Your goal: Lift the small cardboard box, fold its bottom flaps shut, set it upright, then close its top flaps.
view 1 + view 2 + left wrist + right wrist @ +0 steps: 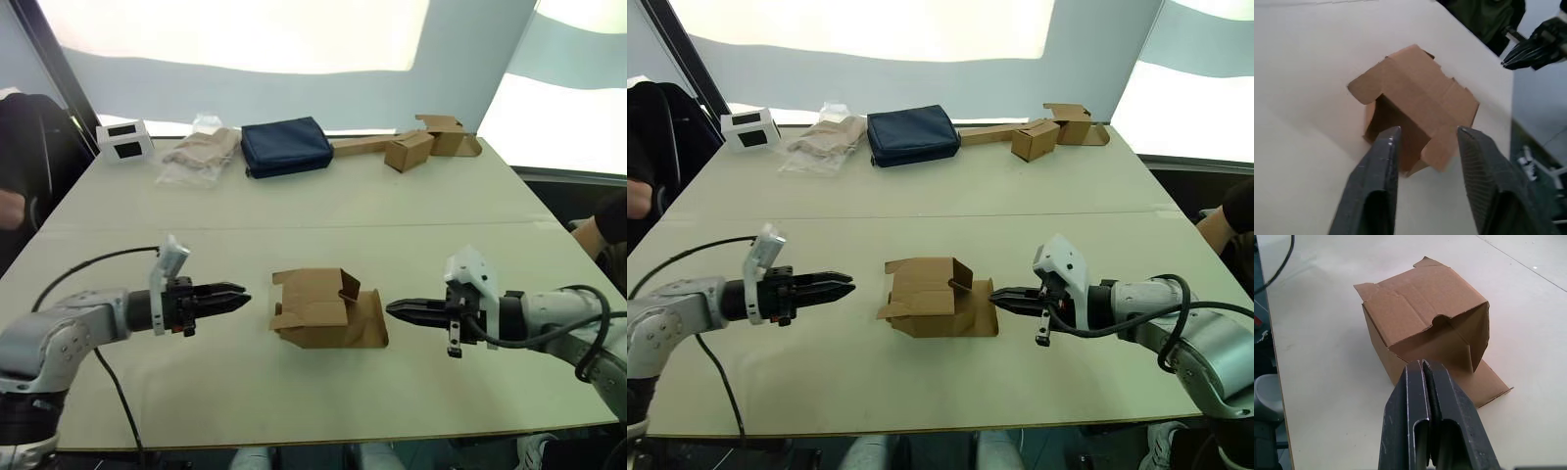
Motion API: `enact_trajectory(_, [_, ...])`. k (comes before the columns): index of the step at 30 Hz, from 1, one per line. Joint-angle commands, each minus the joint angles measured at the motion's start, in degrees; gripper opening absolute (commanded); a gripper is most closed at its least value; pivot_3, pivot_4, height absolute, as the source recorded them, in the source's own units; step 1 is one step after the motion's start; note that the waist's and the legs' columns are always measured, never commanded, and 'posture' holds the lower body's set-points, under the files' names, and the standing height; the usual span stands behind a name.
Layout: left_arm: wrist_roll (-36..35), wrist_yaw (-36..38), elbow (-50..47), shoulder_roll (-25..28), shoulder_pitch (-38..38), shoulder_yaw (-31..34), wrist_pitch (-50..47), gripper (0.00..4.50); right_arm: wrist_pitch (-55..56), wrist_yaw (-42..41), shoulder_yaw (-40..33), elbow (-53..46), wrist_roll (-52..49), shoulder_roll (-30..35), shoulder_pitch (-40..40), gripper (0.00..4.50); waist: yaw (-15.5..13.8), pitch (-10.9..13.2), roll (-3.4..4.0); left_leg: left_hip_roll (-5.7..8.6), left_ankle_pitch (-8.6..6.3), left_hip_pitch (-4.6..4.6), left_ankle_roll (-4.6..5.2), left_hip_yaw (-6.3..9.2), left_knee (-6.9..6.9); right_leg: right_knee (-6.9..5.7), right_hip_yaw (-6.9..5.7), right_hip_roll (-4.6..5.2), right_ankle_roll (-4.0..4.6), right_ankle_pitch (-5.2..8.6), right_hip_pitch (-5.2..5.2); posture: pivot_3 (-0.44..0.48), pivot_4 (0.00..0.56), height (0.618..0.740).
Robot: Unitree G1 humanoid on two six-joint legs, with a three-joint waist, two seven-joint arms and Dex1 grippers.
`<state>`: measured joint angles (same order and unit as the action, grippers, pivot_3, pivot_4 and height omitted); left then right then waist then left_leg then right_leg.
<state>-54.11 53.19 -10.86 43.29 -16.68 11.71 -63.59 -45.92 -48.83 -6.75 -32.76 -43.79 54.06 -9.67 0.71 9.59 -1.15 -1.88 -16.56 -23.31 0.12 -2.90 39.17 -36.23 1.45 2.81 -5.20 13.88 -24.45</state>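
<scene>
The small cardboard box (pixel 318 308) lies on its side in the middle of the table, brown and unprinted. Flaps at both ends hang open, and I cannot tell the bottom flaps from the top flaps. One flap (pixel 1488 382) at the right-hand end lies flat on the table. My left gripper (pixel 240 297) hovers a short way left of the box with its fingers (pixel 1386 147) open, aimed at the open end (pixel 1396 122). My right gripper (pixel 392 309) is shut and empty, its tip (pixel 1422 363) just short of the right-hand opening.
Along the far edge stand a white device (pixel 124 140), a clear bag of tan material (pixel 201 154), a navy pouch (pixel 286 146) and two smaller boxes with a cardboard strip (pixel 421 145) to their left. A person's hand (pixel 588 235) rests at the table's right edge.
</scene>
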Motion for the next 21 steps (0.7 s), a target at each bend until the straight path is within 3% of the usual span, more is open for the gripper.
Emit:
enact_trajectory(1, [-9.19, -5.83, 5.85, -4.51, -4.36, 2.07, -13.15, 3.32, -0.2, 1.43, -1.3, -2.88, -0.4, -0.51, 0.67, 0.0, -0.03, 0.0, 0.0, 0.0, 0.0, 0.0, 0.0, 0.03, 0.0, -0.01, 0.0, -0.01, 0.0, 0.0, 0.0, 0.0, 0.15, 0.74])
enact_trajectory(4, [-11.89, -10.04, 11.0, -8.16, -7.07, 3.95, -19.47, 4.39, -0.51, 2.61, -1.58, -4.07, -0.65, -0.87, 1.55, 0.0, -0.09, 0.0, -0.01, 0.01, 0.01, 0.0, 0.0, 0.14, 0.02, -0.06, -0.02, -0.08, -0.03, -0.01, 0.02, 0.0, 0.15, 0.74])
enact_trajectory(5, [-12.36, -11.98, 13.31, -9.85, -8.0, 4.86, -20.98, 4.48, -0.76, 3.14, -1.85, -4.62, -0.92, -1.03, 1.89, 0.0, -0.08, 0.01, -0.03, 0.01, 0.0, 0.01, 0.0, 0.14, 0.02, -0.06, -0.02, -0.08, -0.03, -0.01, 0.03, 0.0, 0.15, 0.74])
enact_trajectory(13, [-14.71, -19.71, 24.16, -19.27, -13.74, 9.79, -28.21, 4.48, -2.43, 6.16, -4.67, -7.58, -2.46, -1.45, 4.49, 0.0, -0.12, -0.01, -0.02, 0.04, 0.01, 0.01, 0.0, 0.14, 0.02, -0.07, -0.01, -0.08, -0.02, -0.01, 0.02, 0.0, 0.15, 0.74])
enact_trajectory(21, [-14.01, -22.52, 26.7, -25.96, -16.09, 10.3, -28.47, 4.48, -3.55, 8.2, -5.6, -9.21, -3.88, -1.35, 5.12, 0.0, -0.14, -0.01, -0.02, 0.05, 0.02, 0.0, -0.03, 0.15, 0.02, -0.07, -0.01, -0.07, 0.0, 0.0, 0.03, 0.0, 0.15, 0.74])
